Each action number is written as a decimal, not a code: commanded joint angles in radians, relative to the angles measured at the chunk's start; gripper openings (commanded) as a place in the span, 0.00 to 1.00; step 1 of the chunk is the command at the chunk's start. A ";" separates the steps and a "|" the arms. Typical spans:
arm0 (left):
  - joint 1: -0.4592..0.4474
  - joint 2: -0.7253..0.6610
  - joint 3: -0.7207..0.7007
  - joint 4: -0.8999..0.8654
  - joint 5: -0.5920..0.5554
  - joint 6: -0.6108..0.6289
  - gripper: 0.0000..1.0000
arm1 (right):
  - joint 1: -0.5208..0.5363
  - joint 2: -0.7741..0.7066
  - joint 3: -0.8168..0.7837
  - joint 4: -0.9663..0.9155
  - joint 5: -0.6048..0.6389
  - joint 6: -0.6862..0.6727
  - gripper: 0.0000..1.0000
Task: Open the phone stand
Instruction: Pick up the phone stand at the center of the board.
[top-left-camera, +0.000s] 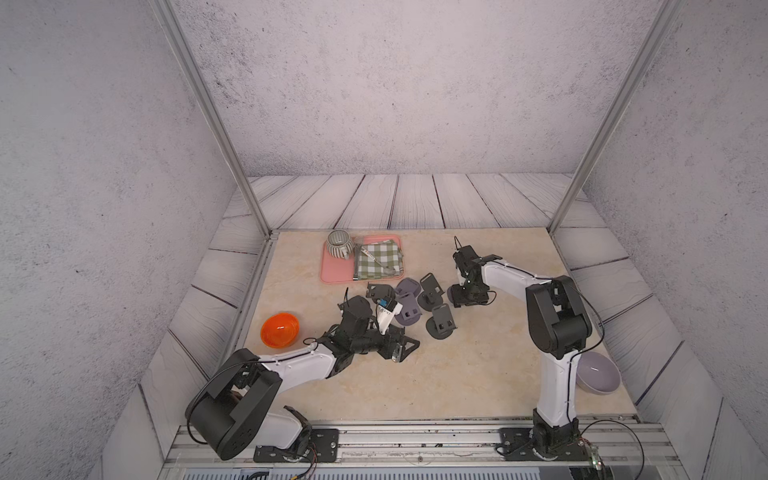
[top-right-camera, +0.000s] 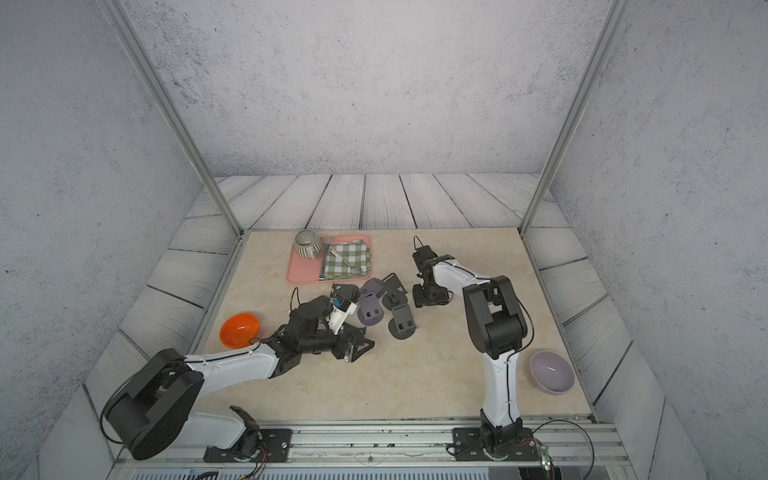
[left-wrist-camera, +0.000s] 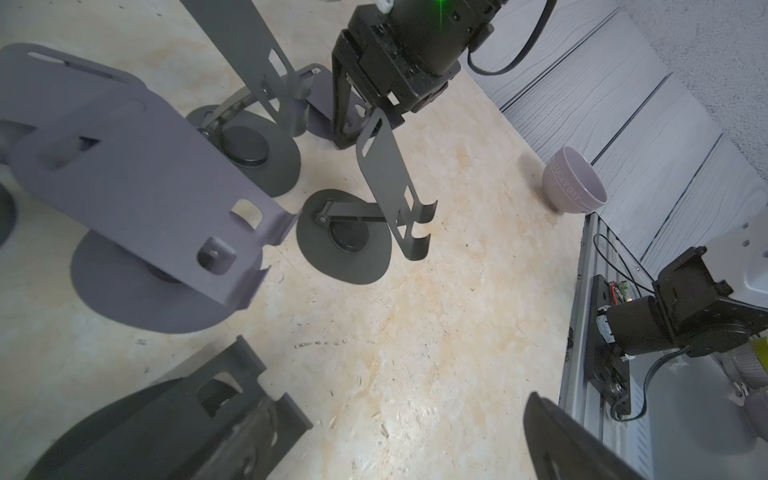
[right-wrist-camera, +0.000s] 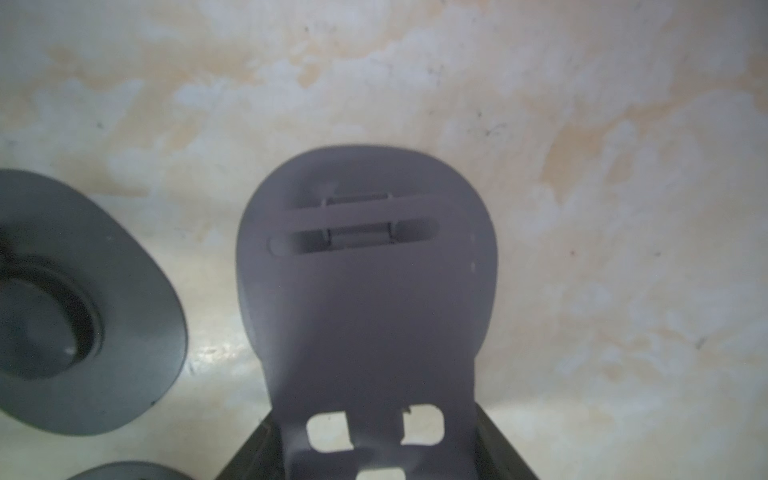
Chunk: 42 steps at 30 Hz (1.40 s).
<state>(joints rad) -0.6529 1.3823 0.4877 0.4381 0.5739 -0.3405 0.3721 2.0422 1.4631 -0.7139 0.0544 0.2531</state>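
Right wrist view: purple-grey phone stand (right-wrist-camera: 365, 291) lies on the counter (right-wrist-camera: 582, 187) directly under the camera, its rounded, slotted end pointing away. Right end effector (top-left-camera: 460, 299) has a dark finger (right-wrist-camera: 249, 453) at each side edge of the plate's narrow part, close against it; whether they press on it or only flank it I cannot tell.

Both top views: this stand sits on the right arm's side of a cluster of stands mid-counter, nearer the arm bases than the pink tray (top-left-camera: 328, 272). A dark grey stand (top-left-camera: 442, 322) stands unfolded just beside it, plate tilted up off its round base.

Left end effector (top-left-camera: 401, 348) is low over the counter on the cluster's other side, jaws wide apart, nothing between them; a black stand (left-wrist-camera: 166, 415) lies close by it.
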 joint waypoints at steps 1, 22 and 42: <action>-0.008 0.009 0.028 0.005 0.011 0.003 0.98 | 0.004 -0.021 0.008 -0.032 -0.007 -0.003 0.48; -0.011 -0.088 0.184 -0.208 -0.042 -0.014 0.98 | 0.005 -0.279 -0.142 0.010 0.068 0.024 0.47; -0.010 -0.028 0.296 -0.220 -0.039 -0.152 0.97 | 0.058 -0.596 -0.358 0.151 -0.069 0.041 0.48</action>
<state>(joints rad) -0.6579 1.3376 0.7498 0.2249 0.5423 -0.4561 0.4080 1.4944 1.1217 -0.6052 0.0128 0.2806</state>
